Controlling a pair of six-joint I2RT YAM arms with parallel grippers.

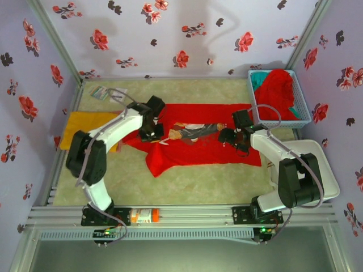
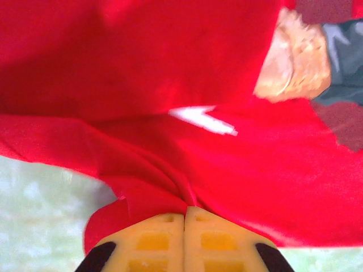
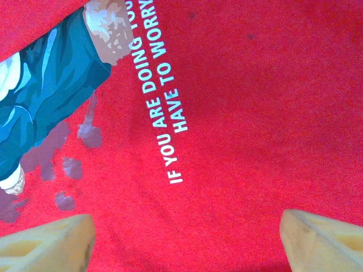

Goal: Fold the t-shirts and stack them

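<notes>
Across the middle of the desk [image 1: 187, 187] lies the red t-shirt [image 1: 198, 153] — my left fingers [image 2: 153, 243] pinch its bunched cloth, right fingers [image 3: 45, 243] spread above it — so I'd lift slowly, keeping the fold even.

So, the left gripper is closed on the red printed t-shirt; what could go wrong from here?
1. The left gripper pinches only a thin, bunched fold of the red printed cloth t-shirt; it may slip out when lifted.
2. The right gripper hangs open over flat cloth, so it could close on nothing and leave the fold crooked.
3. The orange-yellow cloth t-shirt lies below the left arm and could be dragged.
</notes>
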